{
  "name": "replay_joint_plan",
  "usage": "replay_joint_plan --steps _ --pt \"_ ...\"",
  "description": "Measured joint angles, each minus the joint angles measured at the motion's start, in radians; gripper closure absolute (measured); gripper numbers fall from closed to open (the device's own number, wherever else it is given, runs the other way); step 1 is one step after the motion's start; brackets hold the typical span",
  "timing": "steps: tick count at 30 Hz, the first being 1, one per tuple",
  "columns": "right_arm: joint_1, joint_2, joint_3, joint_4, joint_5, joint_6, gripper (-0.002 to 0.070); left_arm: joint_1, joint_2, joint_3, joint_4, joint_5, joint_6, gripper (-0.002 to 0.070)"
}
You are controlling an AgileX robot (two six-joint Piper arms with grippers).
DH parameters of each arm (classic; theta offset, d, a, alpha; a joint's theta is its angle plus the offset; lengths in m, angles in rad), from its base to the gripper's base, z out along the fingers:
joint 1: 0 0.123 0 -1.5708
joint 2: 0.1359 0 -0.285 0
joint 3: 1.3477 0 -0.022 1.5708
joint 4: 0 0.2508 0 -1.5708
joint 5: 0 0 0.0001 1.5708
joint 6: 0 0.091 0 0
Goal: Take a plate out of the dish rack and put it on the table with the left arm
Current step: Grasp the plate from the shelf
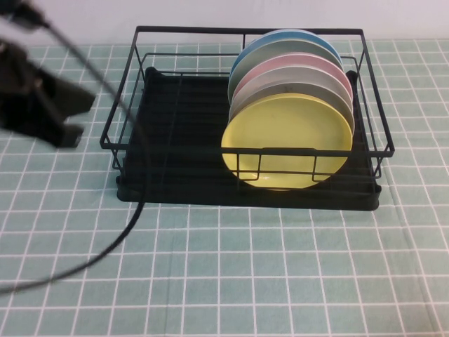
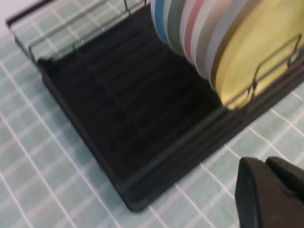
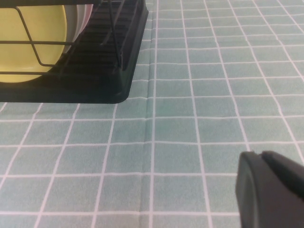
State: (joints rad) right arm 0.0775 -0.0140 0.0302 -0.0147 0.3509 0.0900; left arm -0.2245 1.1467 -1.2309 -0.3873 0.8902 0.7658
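Observation:
The yellow plate [image 1: 287, 137] stands on edge at the front of a row of plates in the right half of the black wire dish rack [image 1: 182, 140]. It also shows in the left wrist view [image 2: 266, 52] and in the right wrist view [image 3: 23, 47]. My left gripper [image 1: 74, 119] hovers left of the rack, apart from it, with its fingers together and empty [image 2: 263, 161]. My right gripper [image 3: 260, 154] is shut and empty over the table [image 1: 280, 267], to the right of the rack's front corner [image 3: 109, 71]; it is out of the high view.
Behind the yellow plate stand a grey plate [image 1: 309, 81], a pink plate [image 1: 302, 62] and a blue plate [image 1: 280, 38]. The rack's left half [image 2: 133, 109] holds nothing. The left arm's thin cable [image 1: 126, 225] hangs across the rack's front left.

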Motion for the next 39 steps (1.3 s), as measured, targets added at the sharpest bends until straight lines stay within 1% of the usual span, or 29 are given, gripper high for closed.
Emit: replay_joint_plan --steps 6,8,9,11,13,14,15,17,22,28,33,39 --pt "0.000 0.000 0.000 0.000 0.000 0.000 0.0694 -0.040 0.223 -0.231 -0.014 0.034 0.034 0.0676" --pt "0.000 0.000 0.000 0.000 0.000 0.000 0.0694 -0.051 0.293 -0.291 -0.037 0.066 0.085 0.0648" --pt "0.000 0.000 0.000 0.000 0.000 0.000 0.0694 -0.061 0.325 -0.313 -0.053 0.081 0.125 0.0615" --pt "0.000 0.000 0.000 0.000 0.000 0.000 0.0694 -0.084 0.375 -0.341 -0.073 0.098 0.208 0.0522" --pt "0.000 0.000 0.000 0.000 0.000 0.000 0.0694 -0.128 0.422 -0.353 -0.082 0.096 0.272 0.0393" --pt "0.000 0.000 0.000 0.000 0.000 0.000 0.0694 -0.147 0.439 -0.353 -0.082 0.088 0.293 0.0351" --pt "0.000 0.000 0.000 0.000 0.000 0.000 0.0694 -0.172 0.459 -0.355 -0.082 0.076 0.312 0.0313" --pt "0.000 0.000 0.000 0.000 0.000 0.000 0.0694 -0.215 0.495 -0.356 -0.078 0.033 0.330 0.0274" --pt "0.000 0.000 0.000 0.000 0.000 0.000 0.0694 -0.303 0.576 -0.357 -0.074 -0.127 0.346 0.0250" --pt "0.000 0.000 0.000 0.000 0.000 0.000 0.0694 -0.372 0.635 -0.357 -0.074 -0.264 0.378 0.0246" --pt "0.000 0.000 0.000 0.000 0.000 0.000 0.0694 -0.398 0.679 -0.357 -0.074 -0.326 0.409 0.0246" --pt "0.000 0.000 0.000 0.000 0.000 0.000 0.0694 -0.397 0.700 -0.357 -0.074 -0.362 0.413 0.0246"
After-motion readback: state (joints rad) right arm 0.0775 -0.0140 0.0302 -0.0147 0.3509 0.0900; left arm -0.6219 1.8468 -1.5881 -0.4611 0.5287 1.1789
